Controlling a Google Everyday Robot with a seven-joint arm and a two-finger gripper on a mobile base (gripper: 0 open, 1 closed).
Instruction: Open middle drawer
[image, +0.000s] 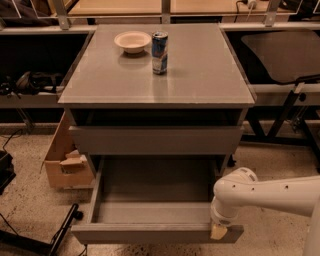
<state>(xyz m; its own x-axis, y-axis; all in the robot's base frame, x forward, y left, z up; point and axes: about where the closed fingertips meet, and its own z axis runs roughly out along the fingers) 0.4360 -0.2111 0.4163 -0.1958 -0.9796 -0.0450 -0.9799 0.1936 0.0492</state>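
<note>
The middle drawer (150, 212) is pulled far out of the grey cabinet toward the camera. Its wide shallow box is empty, and its flat front panel (145, 233) is the part nearest the camera. My gripper (218, 231) hangs from the white arm (270, 195), which comes in from the right. It sits at the right end of that front panel, right on its top edge. Another grey drawer front (155, 140) above is shut. Whatever lies below the open drawer is hidden.
A white bowl (132, 41) and a blue can (159, 52) stand on the cabinet top (200, 70). A cardboard box (65, 160) sits on the floor at the left. A black stand leg (60, 235) lies at the lower left. Dark shelving frames flank both sides.
</note>
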